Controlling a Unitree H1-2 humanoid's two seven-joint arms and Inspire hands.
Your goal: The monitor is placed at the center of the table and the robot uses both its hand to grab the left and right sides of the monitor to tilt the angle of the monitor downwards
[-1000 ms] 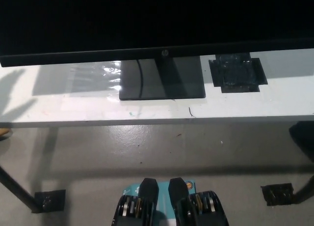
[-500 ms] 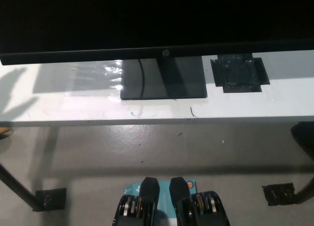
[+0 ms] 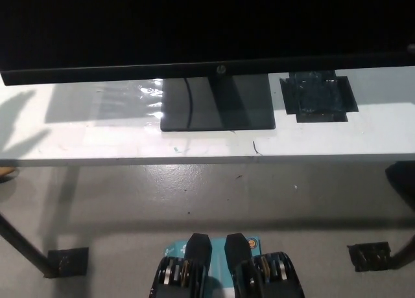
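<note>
The monitor (image 3: 194, 26) fills the whole upper part of the head view. Its screen is dark, and its lower bezel runs as a black strip from the left edge to the right edge of the picture, with a small round logo near the middle. The monitor stands on the white bench (image 3: 337, 133), on a flat dark rectangular base (image 3: 217, 103) which lies a little behind the front edge of the bench. A thin dark cable (image 3: 188, 100) runs down over the base on its left part.

Neither hand of the robot is in view here. The white left hand does not show at the left, and the black right arm does not show at the right, so I cannot tell the pose of the arms, and I cannot tell if the fingers are spread, pressed together or holding the monitor sides.

On the bench, just right of the base, a patch of black tape (image 3: 319, 97) is stuck flat on the surface. Left of the base a shiny clear film (image 3: 123, 100) reflects the light. Under the bench the grey floor (image 3: 214, 194) is visible, with a slanted dark bench leg (image 3: 26, 249) at the lower left and a black foot pad (image 3: 368, 256) at the lower right.
</note>
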